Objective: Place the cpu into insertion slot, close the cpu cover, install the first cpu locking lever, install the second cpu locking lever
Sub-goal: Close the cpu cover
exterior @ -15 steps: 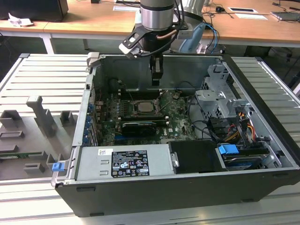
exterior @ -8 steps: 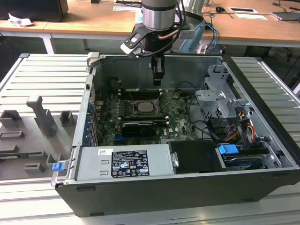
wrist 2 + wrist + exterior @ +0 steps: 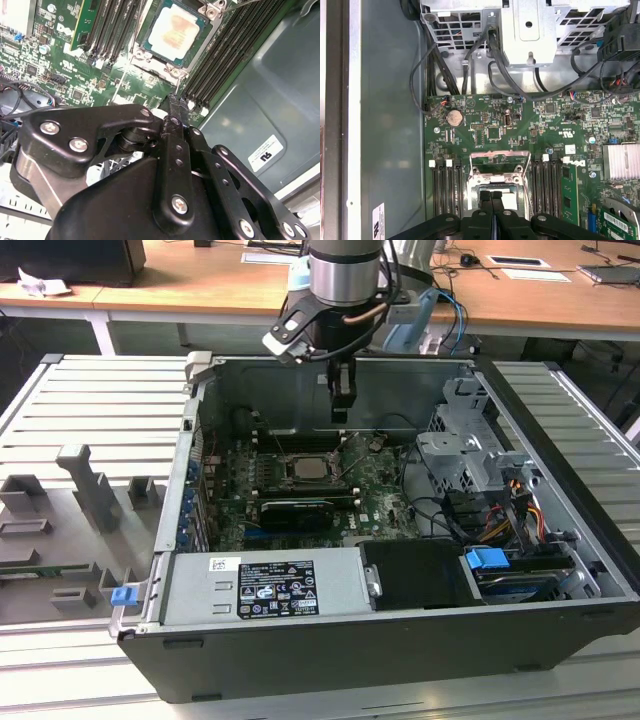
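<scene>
Right now I'm watching the gripper [image 3: 340, 412] hanging inside the open computer case [image 3: 300, 660], just above the motherboard [image 3: 382, 490], its jaws pressed together and gripping nothing. The cpu [image 3: 174, 27] is sitting flat in the insertion slot [image 3: 481, 190], its pale top showing just past the fingertips in both wrist views. In the first wrist view I'm seeing the cpu cover [image 3: 500, 156] tilted up off the socket, green board showing through its window
</scene>
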